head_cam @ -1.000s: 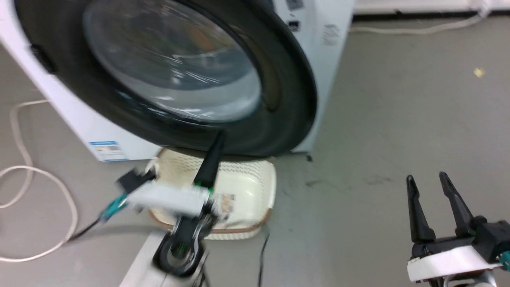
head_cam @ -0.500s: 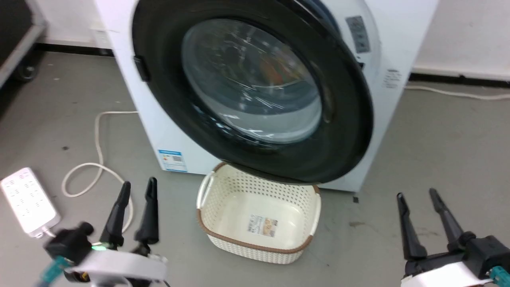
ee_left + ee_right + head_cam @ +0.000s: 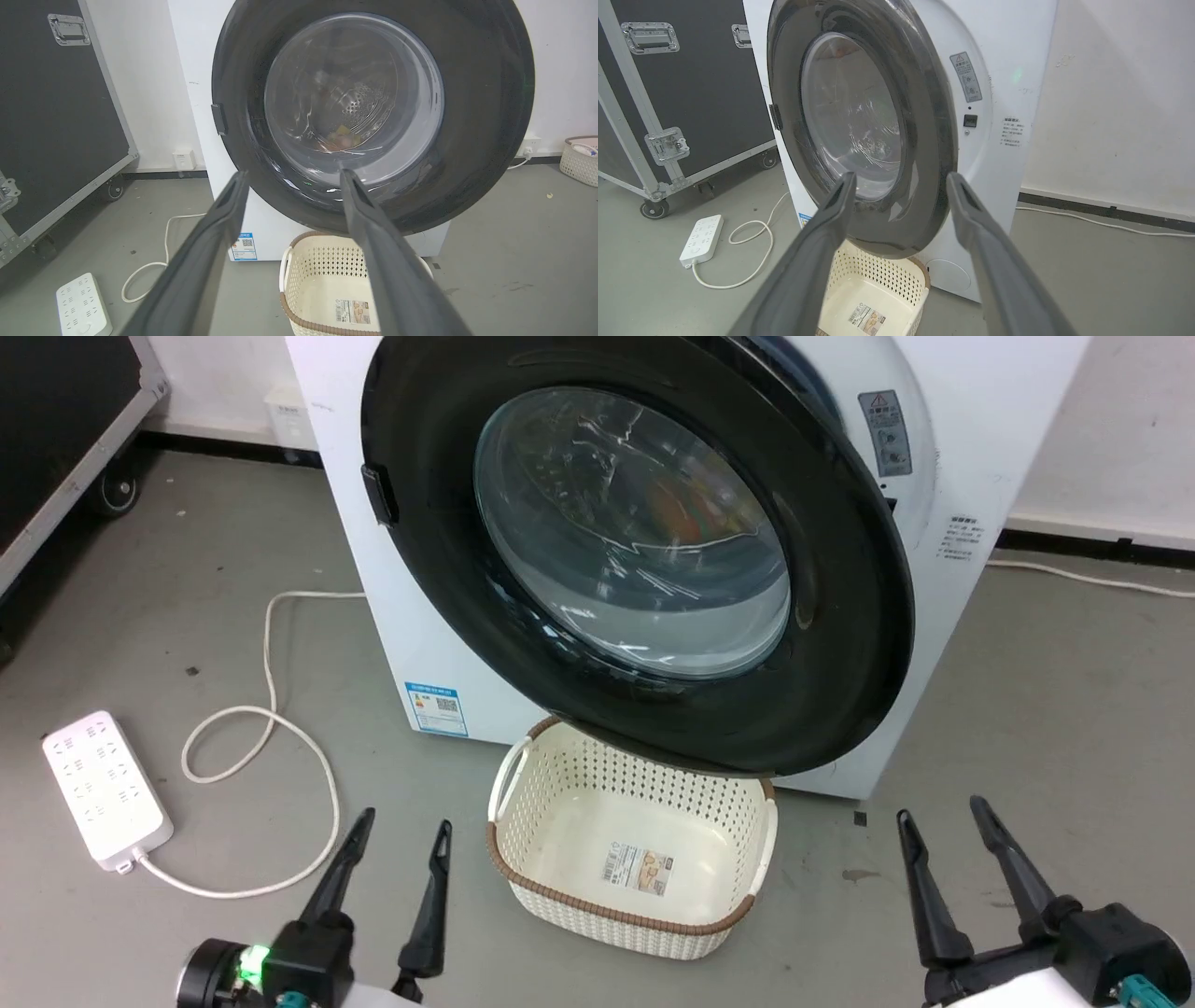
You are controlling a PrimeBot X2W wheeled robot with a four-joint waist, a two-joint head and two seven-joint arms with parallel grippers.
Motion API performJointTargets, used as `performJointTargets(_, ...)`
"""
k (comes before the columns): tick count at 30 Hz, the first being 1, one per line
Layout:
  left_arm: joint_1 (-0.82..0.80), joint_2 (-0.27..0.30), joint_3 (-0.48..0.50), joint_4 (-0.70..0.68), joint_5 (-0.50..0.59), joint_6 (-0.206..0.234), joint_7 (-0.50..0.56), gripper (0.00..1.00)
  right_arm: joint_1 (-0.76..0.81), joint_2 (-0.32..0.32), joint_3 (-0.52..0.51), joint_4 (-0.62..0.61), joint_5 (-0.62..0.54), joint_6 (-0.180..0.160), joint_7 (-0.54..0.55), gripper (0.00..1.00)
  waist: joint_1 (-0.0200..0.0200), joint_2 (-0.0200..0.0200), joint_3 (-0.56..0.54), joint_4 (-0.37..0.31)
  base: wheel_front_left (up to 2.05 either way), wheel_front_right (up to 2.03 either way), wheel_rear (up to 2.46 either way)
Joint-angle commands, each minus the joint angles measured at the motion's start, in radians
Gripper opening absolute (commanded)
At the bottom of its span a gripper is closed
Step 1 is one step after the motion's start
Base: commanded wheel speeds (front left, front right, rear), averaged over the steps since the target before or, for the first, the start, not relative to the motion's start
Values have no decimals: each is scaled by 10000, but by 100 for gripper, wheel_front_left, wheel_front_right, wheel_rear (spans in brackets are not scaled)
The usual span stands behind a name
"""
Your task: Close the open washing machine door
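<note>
Head view: left end effector (image 3: 406, 819) and right end effector (image 3: 941, 809) sit low, fingers up, both spread and empty, well clear of the washing machine door (image 3: 840, 644). Basket (image 3: 607, 933) sits under the door's lower edge, with bare floor (image 3: 1055, 709) to the right.
Left wrist view: door faces the fingers square-on.
Right wrist view: door stands angled off the washing machine (image 3: 1008, 70) front, seemingly ajar.

Grey floor (image 3: 1027, 691), white wall (image 3: 1120, 93), black flight case (image 3: 682, 84)
</note>
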Motion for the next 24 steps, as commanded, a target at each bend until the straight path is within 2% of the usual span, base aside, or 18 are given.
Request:
performJointTargets(1,101,-20,-53,20,163,23,-42,100,134,5,42,-11,15,8,-46,100,1,0,108,9,0,0,0)
performJointTargets(3,50,-68,-73,31,251,24,-43,100,75,5,183,-50,23,8,-46,0,1,0,269,26,0,0,0)
performJointTargets(7,-148,-194,-76,16,333,82,-43,100,-219,-260,825,-49,-400,8,-46,0,1,0,737,89,0,0,0)
performJointTargets(12,-616,-370,-235,84,397,86,-43,100,-1257,-1323,1646,437,-296,8,-46,0,1,0,1618,271,0,0,0)
performJointTargets(19,-1249,-551,-467,23,447,193,-43,100,-3622,-2635,2236,1429,976,8,190,0,1,0,2809,578,0,0,0)
performJointTargets(20,-1345,-571,-508,11,450,200,-43,100,-3966,-2847,2316,1586,1137,8,245,0,1,0,2973,637,0,0,0)
performJointTargets(21,-1585,-628,-665,-107,476,263,-43,100,-4924,-3345,2547,2076,1718,8,358,0,1,0,3379,783,0,0,0)
performJointTargets(24,-1757,-668,-758,-259,461,362,-43,100,-5840,-3838,2783,2598,2104,8,453,0,1,0,3750,909,0,0,0)
